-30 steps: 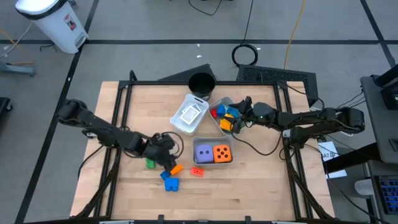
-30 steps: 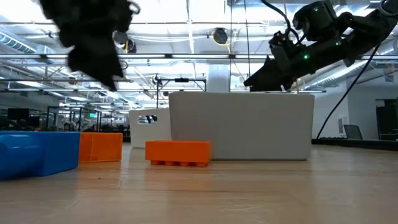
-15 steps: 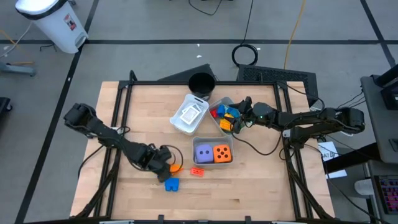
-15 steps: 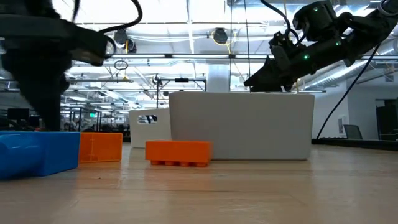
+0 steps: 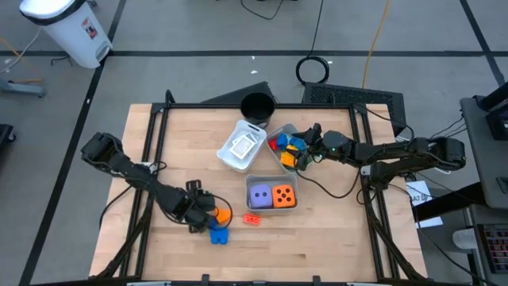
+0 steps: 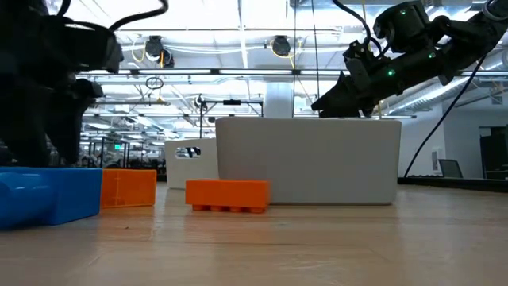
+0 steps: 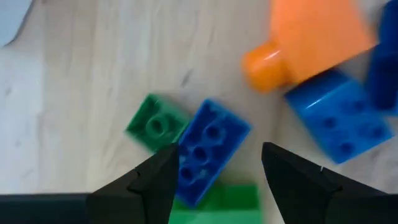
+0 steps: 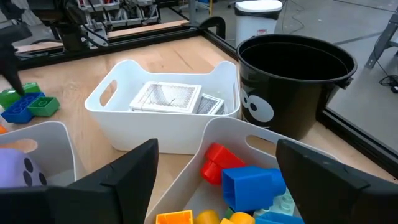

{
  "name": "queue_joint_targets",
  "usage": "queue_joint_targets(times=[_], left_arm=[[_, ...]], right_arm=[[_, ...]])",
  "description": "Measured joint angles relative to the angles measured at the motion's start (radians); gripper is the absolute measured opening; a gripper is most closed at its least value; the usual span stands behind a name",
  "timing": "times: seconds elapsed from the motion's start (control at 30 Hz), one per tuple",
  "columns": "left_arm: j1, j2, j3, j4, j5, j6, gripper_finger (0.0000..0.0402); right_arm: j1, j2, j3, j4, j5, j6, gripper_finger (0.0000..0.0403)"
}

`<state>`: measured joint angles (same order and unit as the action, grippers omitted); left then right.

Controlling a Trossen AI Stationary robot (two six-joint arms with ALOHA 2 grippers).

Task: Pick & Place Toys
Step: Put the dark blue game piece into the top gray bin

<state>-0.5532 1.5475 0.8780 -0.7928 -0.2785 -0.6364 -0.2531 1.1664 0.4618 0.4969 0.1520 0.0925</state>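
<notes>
I see the wooden table [image 5: 171,151] filling the high view, framed by dark rails. My left arm [image 5: 135,175] reaches in from the left edge, and my right arm [image 5: 397,155] stretches in from the right side. Near the far edge stands the black round cup [image 5: 256,106], and just in front of it sits the white tray [image 5: 241,147] holding flat white square tiles [image 8: 166,98]. Beside that is a second tray [image 5: 279,157] with red, blue and yellow blocks [image 8: 249,183] piled inside. Nearer me, a third tray [image 5: 271,208] holds the purple die [image 5: 259,195] and the orange die [image 5: 284,196] side by side.

My right gripper [image 5: 303,156] hangs over the block tray with its fingers spread apart, nothing between them. My left gripper [image 7: 217,168] is low over the loose cluster on the bare wood, fingers apart on either side of a small blue block [image 7: 209,149]; I cannot tell whether they touch it. A green block [image 7: 152,123] lies just beside that one, another green piece [image 7: 233,199] is under its end, and an orange block [image 7: 314,37] and a larger blue block [image 7: 339,121] crowd in near one finger. A separate orange brick [image 5: 252,218] lies apart near the dice tray
</notes>
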Motion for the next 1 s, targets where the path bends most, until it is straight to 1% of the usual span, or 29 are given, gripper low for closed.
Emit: queue_joint_targets(times=[0.1,0.17,0.33,0.47,0.6,0.9,1.0], left_arm=[[0.002,0.0,0.0,-0.051,-0.011,-0.025,0.0227],[0.002,0.0,-0.001,-0.058,-0.009,-0.014,0.0223],[0.009,0.0,-0.041,-0.007,-0.005,0.027,0.0219],[0.03,-0.002,-0.105,0.081,0.037,0.009,0.022],[0.055,-0.005,-0.147,0.138,0.045,-0.028,0.0219],[0.073,-0.005,-0.156,0.2,0.048,-0.009,0.0218],[0.073,-0.004,-0.156,0.213,0.041,-0.04,0.0218]], right_arm=[[0.0,0.0,0.0,0.0,0.0,0.0,0.0302],[0.0,0.0,0.0,0.0,0.0,0.0,0.0302],[0.0,0.0,0.0,0.0,0.0,0.0,0.0302],[0.0,0.0,0.0,0.0,-0.013,0.011,0.0302],[0.0,0.0,0.0,0.008,-0.053,0.027,0.0302],[0.0,0.0,0.0,0.009,-0.052,0.027,0.0302],[0.0,0.0,0.0,0.009,-0.052,0.027,0.0302]])
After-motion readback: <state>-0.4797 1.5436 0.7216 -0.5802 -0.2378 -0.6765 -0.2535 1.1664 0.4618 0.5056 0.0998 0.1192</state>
